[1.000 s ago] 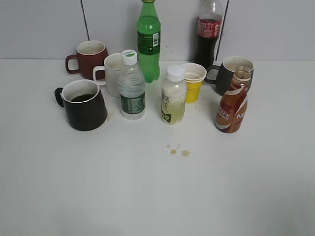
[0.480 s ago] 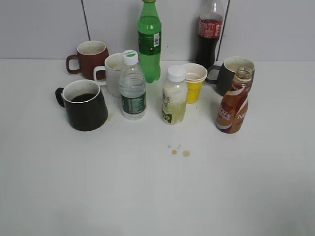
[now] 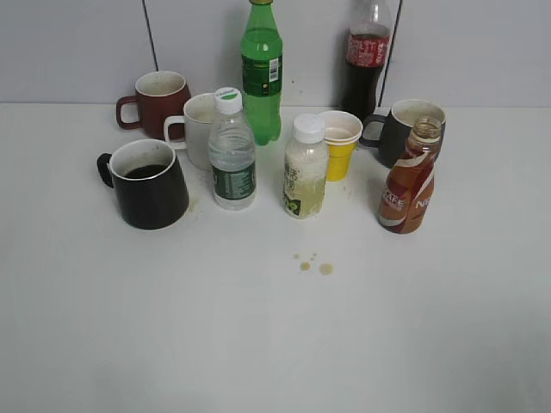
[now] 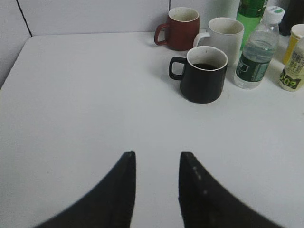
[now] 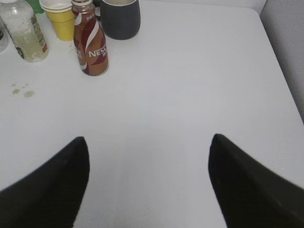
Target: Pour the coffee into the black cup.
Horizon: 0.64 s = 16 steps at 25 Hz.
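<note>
Coffee bottle [image 3: 407, 185], uncapped and upright, reads "Nescafé" on brown label.

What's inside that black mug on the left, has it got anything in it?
The black mug holds dark liquid, seen below its pale inner wall in the exterior and left wrist views. How deep it goes cannot be seen; the mug's wall hides that.

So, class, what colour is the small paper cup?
Yellow cup with a white rim, clearest in the exterior view.

A lab-like test bench: bare white table [image 3: 275, 344] against plain grey panelled wall [image 3: 77, 43].
</note>
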### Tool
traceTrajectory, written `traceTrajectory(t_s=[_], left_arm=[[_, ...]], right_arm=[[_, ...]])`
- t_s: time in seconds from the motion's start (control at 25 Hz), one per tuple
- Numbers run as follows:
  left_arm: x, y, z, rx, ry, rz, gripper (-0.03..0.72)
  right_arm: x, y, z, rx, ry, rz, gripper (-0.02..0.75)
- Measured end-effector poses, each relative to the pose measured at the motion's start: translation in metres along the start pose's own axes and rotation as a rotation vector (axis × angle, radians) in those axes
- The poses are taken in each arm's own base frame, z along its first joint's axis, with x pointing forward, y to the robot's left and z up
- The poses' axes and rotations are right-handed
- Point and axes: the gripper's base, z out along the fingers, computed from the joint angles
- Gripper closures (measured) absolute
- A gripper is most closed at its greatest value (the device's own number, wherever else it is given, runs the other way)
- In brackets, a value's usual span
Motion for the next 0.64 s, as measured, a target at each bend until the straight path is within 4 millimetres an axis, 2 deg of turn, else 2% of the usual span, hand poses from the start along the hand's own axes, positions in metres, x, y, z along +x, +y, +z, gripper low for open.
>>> traceTrajectory(t_s=[0.64], left_arm=[[0.0, 0.0, 0.0, 0.0, 0.0, 0.0, 0.447]], right_arm=[[0.0, 0.0, 0.0, 0.0, 0.0, 0.0, 0.151]])
